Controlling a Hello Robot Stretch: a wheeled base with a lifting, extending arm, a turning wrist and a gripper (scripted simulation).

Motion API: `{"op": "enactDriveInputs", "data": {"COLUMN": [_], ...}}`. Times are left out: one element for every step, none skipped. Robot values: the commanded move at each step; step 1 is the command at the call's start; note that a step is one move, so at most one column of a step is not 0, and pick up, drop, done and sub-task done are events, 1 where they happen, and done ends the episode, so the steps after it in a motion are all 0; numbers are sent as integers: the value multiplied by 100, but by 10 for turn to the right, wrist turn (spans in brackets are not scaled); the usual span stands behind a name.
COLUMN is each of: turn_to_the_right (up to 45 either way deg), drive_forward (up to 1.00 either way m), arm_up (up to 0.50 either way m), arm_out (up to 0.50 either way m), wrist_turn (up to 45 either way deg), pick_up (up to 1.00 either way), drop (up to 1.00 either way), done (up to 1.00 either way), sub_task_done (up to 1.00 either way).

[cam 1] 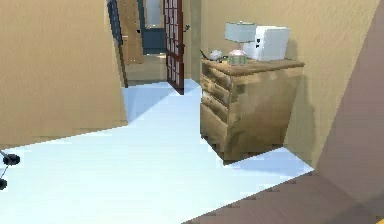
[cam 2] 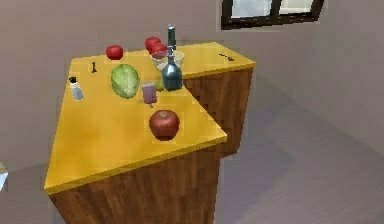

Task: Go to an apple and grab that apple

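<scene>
Nearest stands the yellow-topped desk. On it, left to right, are a shaker, a lettuce, a cup, the apple alone by the near edge, and a bottle farther back. I cannot tell whether the end effector is spread or pressed together.

The pale floor is looked across ahead and somewhat downward, with a wooden dresser at middle distance and an open doorway farther off. The yellow-topped counter is viewed from close by and from above, with a window beyond it. Whether any part is shared cannot be told.
</scene>
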Motion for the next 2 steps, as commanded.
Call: {"op": "enactDriveInputs", "data": {"turn_to_the_right": [0,0], "drive_forward": [0,0], "arm_up": [50,38], "arm_out": [0,0], "wrist_turn": [0,0], "pick_up": [0,0], "drop": [0,0], "done": [0,0], "sub_task_done": [0,0]}}
